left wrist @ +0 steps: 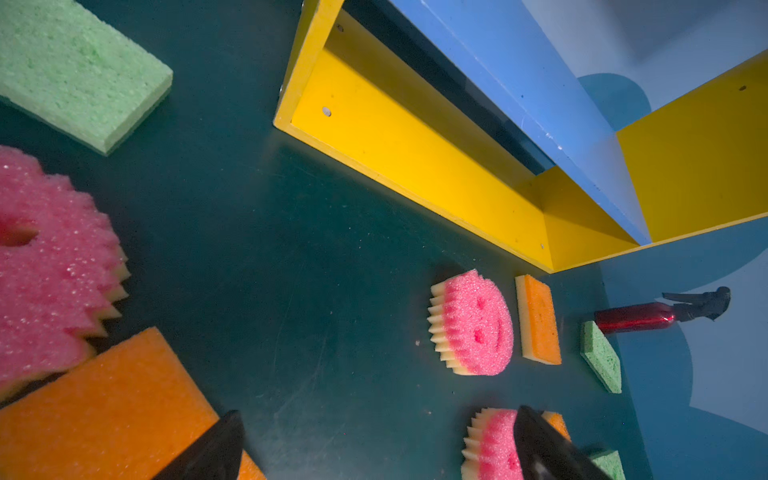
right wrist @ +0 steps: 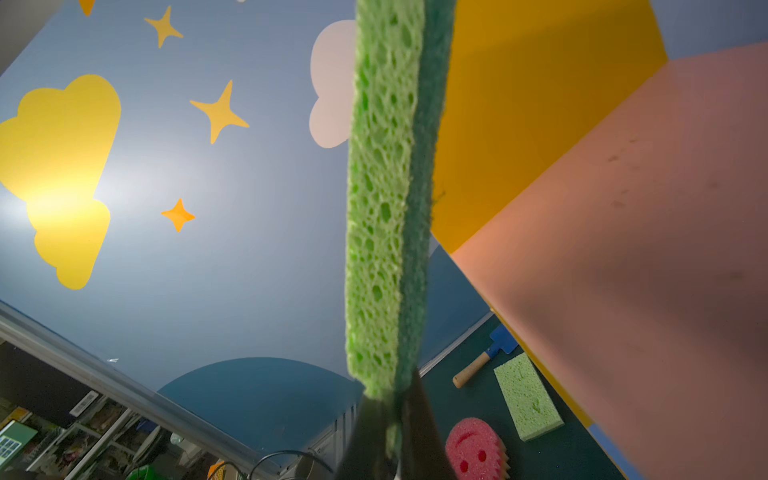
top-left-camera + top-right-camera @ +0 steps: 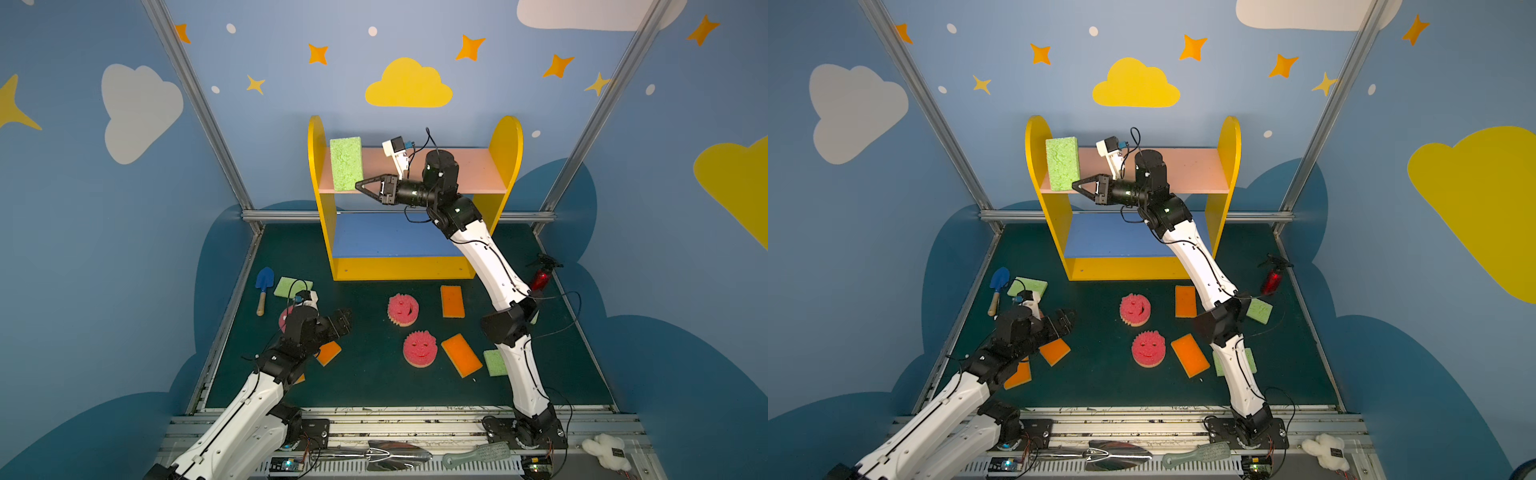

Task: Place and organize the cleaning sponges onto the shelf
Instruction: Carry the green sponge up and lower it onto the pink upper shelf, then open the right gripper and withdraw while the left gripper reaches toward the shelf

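The yellow shelf [image 3: 508, 141] [image 3: 1230, 141] stands at the back of the mat. My right gripper [image 3: 358, 185] [image 3: 1074, 185] [image 2: 392, 415] is shut on a light green sponge [image 3: 346, 164] [image 3: 1062, 163] [image 2: 386, 208]. It holds that sponge upright at the left end of the pink top board, beside the left side panel. My left gripper [image 3: 343, 320] [image 3: 1065, 320] [image 1: 376, 428] hangs open and empty over the mat's left side. Several sponges lie on the mat: pink smileys [image 3: 403, 309] [image 3: 419, 348], orange ones [image 3: 452, 301] [image 3: 461, 355] [image 3: 328, 353], green ones [image 3: 291, 286] [image 3: 494, 362].
A blue toy trowel [image 3: 264, 282] lies at the mat's left edge and a red spray bottle [image 3: 540, 278] at its right edge. The front rail carries a metal trowel [image 3: 390, 453], a brush [image 3: 478, 455] and a white plush [image 3: 604, 451]. Blue walls enclose three sides.
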Available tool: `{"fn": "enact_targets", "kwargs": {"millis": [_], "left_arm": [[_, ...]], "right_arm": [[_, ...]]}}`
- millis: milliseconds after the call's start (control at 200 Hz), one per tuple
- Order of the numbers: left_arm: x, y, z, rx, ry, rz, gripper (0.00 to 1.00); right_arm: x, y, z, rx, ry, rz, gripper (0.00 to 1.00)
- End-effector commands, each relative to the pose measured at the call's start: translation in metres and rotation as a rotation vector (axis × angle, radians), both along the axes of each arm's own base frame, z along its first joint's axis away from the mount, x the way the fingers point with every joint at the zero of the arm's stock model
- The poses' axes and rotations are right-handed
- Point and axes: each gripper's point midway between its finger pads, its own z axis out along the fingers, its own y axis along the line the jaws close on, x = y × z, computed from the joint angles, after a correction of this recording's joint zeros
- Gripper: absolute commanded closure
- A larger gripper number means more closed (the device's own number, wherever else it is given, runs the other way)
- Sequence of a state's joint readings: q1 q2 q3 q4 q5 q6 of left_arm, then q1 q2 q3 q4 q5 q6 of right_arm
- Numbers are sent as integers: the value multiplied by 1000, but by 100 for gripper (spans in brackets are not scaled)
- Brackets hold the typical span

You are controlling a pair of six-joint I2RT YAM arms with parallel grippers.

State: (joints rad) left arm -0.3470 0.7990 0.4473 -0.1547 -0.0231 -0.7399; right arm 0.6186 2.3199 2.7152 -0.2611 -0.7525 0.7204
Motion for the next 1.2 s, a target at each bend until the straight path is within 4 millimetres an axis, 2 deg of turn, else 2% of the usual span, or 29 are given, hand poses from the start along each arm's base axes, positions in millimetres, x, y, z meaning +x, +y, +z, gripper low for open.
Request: {"fn": "enact_targets", "kwargs": {"millis": [0, 205, 295, 466, 571, 721, 941, 1016, 1116, 1196], "left_arm": [[9, -3, 10, -3, -30, -7, 1], [14, -7, 10, -1, -24, -17, 1], [15, -7, 10, 0, -25, -13, 1], [16, -8, 11, 1, -25, -14, 1], [17, -7, 16, 9, -31, -13, 1], [19, -4, 30, 19, -58, -5, 1], [29, -5, 71, 33, -130, -4, 2], [35, -5, 94, 43, -167, -3, 2], [44, -4, 126, 67, -222, 2, 2], [50, -3, 160, 91, -294, 4, 0]], "right_arm": [[18, -5, 4, 61, 36, -16, 100], [32, -5, -5, 59, 39, -58, 100], [36, -5, -10, 54, 51, -60, 84], [36, -6, -13, 48, 49, -58, 63], [37, -8, -12, 42, 43, -69, 55], [34, -12, -9, 31, 32, -83, 49], [17, -23, -2, 4, -13, -95, 36], [11, -26, -3, -8, -34, -109, 28], [4, -31, -2, -31, -47, -117, 24], [-3, -36, -1, -42, -55, -120, 23]]}}
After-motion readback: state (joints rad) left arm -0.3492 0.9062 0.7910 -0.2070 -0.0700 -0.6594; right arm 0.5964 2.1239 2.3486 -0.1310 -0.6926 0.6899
